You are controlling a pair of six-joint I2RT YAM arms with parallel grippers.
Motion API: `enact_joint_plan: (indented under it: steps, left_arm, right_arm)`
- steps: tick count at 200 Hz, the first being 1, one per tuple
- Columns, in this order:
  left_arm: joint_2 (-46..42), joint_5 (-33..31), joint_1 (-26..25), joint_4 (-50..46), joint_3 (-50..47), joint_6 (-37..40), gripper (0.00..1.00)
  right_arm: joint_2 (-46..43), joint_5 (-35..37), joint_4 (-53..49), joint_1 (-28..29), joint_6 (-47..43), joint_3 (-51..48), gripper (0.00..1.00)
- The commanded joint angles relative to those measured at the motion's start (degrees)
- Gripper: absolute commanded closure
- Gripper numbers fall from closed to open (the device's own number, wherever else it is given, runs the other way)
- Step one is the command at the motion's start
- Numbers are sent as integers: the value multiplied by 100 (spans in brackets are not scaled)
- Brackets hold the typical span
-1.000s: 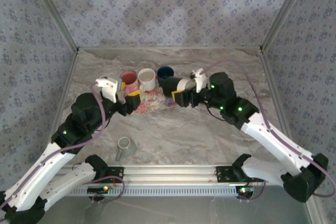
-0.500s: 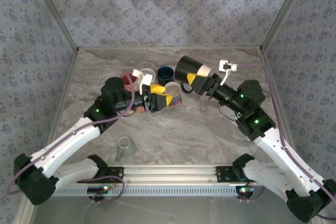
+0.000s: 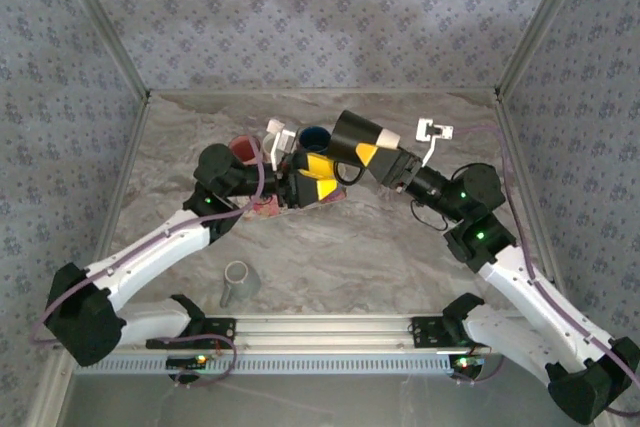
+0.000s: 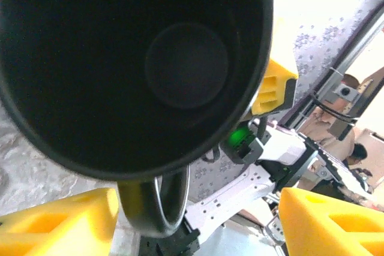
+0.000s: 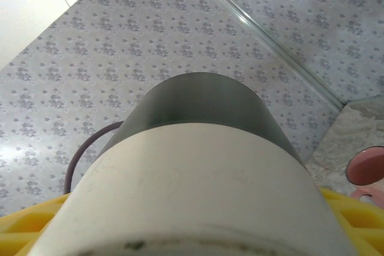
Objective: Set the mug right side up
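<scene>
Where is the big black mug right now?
In the top view the black mug is held up near the back middle of the table, gripped by the right tool, with the open left tool just to its left.

Left tool (image 3: 316, 171) spread open; right tool (image 3: 368, 150) clamped.

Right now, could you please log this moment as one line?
mug: aloft, tilted | right gripper: shut on mug | left gripper: open, facing mouth
</scene>
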Motion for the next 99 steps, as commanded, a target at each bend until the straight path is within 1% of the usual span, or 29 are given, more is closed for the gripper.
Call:
enact_joint_plan:
  steps: [1, 14, 33, 53, 72, 99]
  left_arm:
    - [223, 274, -59, 1331, -58, -789, 33]
    - [353, 258, -58, 1534, -65, -951, 36]
    - [506, 255, -62, 1920, -50, -1241, 42]
    - [623, 292, -88, 2220, 2, -1466, 51]
    - [651, 392, -156, 2233, 65, -1453, 66]
    - [570, 532, -221, 1961, 103, -1225, 95]
  right_arm:
    - [-19, -127, 1384, 120, 410, -60, 100]
    - [41, -157, 1614, 200, 468, -101, 100]
    - [59, -123, 1686, 365, 372, -111, 100]
    - [57, -55, 1670, 526, 212, -136, 100]
    - [35, 35, 1556, 613, 5, -180, 100]
    - [23, 93, 1439, 675, -171, -251, 100]
